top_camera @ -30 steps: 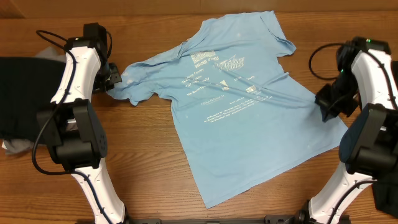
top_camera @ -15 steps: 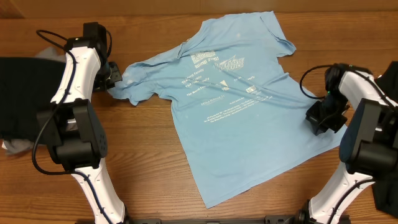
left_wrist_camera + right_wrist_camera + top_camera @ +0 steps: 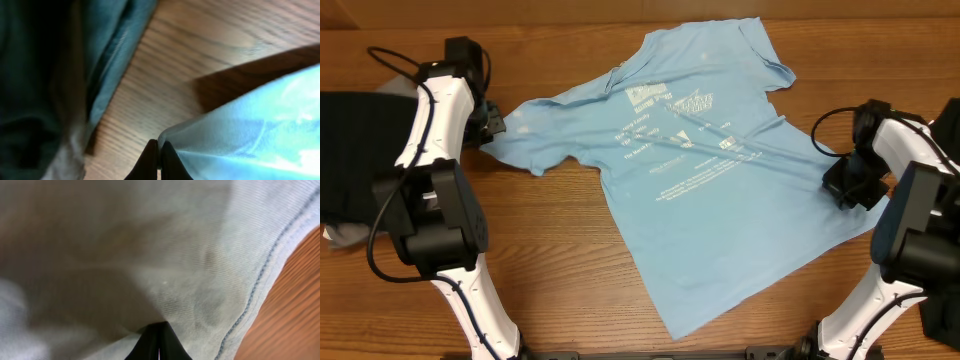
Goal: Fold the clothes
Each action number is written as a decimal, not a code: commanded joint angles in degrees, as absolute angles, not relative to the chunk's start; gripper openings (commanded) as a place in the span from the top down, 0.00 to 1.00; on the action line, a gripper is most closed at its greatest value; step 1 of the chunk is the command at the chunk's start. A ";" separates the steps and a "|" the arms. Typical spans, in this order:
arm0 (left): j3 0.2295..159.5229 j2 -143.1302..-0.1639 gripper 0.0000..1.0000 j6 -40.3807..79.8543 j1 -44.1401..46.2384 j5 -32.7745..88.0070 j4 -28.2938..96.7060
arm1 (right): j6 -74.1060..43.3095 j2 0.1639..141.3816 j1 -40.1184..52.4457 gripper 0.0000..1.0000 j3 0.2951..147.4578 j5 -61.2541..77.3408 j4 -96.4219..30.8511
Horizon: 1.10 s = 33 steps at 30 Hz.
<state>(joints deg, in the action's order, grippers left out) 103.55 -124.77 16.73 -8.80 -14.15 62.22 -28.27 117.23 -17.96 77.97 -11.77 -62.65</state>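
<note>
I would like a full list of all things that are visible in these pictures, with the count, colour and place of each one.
blue T-shirt: one, light blue with pale print, spread in the middle of the table
black clothes: one pile, black, left edge of the table
grey cloth: one piece, grey, far left, beside the black pile
table: one, brown wood, under everything
left claw: one, black, shut on the T-shirt's left sleeve
right claw: one, black, shut on the T-shirt's right edge

Wooden table (image 3: 570, 270) is spanning the view, grain running nine to three o'clock; a dark object (image 3: 942, 318) is sitting at four o'clock.
</note>
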 commanded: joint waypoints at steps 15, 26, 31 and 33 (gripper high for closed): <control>95.59 -124.40 0.96 17.23 -10.13 -7.62 68.49 | -21.69 117.82 -19.94 0.96 78.83 -11.62 -45.10; 91.13 -124.38 0.96 17.37 -10.11 -8.75 70.70 | -19.90 117.82 -19.94 0.96 79.26 -10.83 -37.87; 94.48 -123.87 0.82 17.34 -10.02 -10.31 73.41 | -18.39 117.78 -19.94 0.96 84.62 -7.29 -40.75; 98.30 -122.83 0.72 16.62 -9.52 -9.17 74.91 | -18.39 117.75 -19.94 0.84 89.19 -6.31 -44.62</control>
<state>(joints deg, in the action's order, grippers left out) 92.49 -124.79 16.95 -10.50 -9.19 73.63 -19.03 117.49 -19.57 81.80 -9.10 -41.93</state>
